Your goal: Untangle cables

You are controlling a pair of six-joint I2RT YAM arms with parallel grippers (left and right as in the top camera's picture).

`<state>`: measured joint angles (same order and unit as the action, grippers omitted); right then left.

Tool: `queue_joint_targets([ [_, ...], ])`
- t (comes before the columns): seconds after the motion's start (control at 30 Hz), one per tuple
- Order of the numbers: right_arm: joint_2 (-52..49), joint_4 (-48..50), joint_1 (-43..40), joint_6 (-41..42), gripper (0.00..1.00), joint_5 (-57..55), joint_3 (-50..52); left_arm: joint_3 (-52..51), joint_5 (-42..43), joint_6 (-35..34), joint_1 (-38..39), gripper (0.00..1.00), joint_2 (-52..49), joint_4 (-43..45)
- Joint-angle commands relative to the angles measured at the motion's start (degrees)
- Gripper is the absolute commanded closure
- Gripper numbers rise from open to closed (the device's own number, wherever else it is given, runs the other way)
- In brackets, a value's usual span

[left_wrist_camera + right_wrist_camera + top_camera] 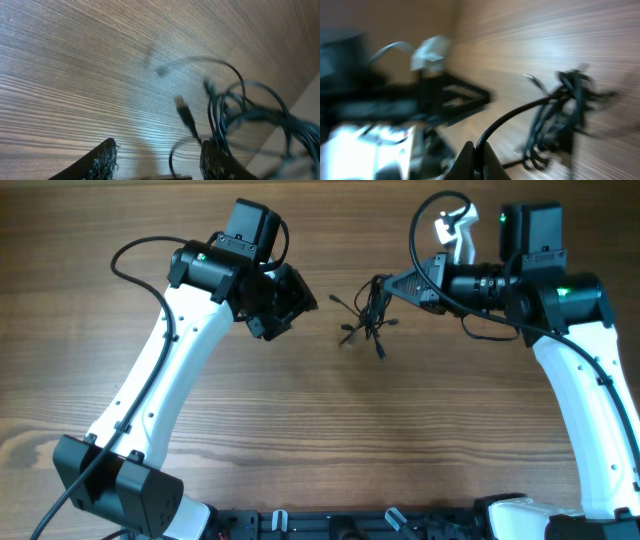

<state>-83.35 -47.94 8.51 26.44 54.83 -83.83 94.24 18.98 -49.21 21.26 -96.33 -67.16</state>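
Thin black tangled cables point(370, 320) hang above wood-grain tabletop far centre; right gripper point(476, 152) pinches one strand, left gripper point(159, 152) stands parted, empty.

The cables point(370, 320) were black, the tabletop point(330, 430) brown with fine wood grain, the arms point(165, 380) white with black joints.

Robotics lab bench. Two white-and-black arms, left point(160, 380) and right point(590, 400), stand at the near edge of a wood-grain counter point(330, 430). Thick black leads run along their links, green lights point(563, 290) glow on the housings, and a black rail point(340, 525) spans the edge between the bases.
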Motion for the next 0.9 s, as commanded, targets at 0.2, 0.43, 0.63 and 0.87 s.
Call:
queue_joint_targets([
  [0.2,0.94,9.33,3.37,4.22,0.96,21.79,-1.16,-0.26,3.3,-0.96,2.43,0.36,-0.33,2.19],
  [0.43,0.94,19.89,8.46,12.92,0.96,21.79,-1.16,-0.26,3.26,-0.9,3.56,0.51,-0.33,3.06],
  [0.63,0.94,24.98,9.68,17.25,0.96,21.79,-1.16,-0.26,3.26,-0.9,3.56,0.59,-0.33,2.89],
  [0.87,0.94,24.74,9.68,17.25,0.96,21.81,-1.16,-0.26,3.28,-0.48,3.56,0.8,-0.33,2.84],
])
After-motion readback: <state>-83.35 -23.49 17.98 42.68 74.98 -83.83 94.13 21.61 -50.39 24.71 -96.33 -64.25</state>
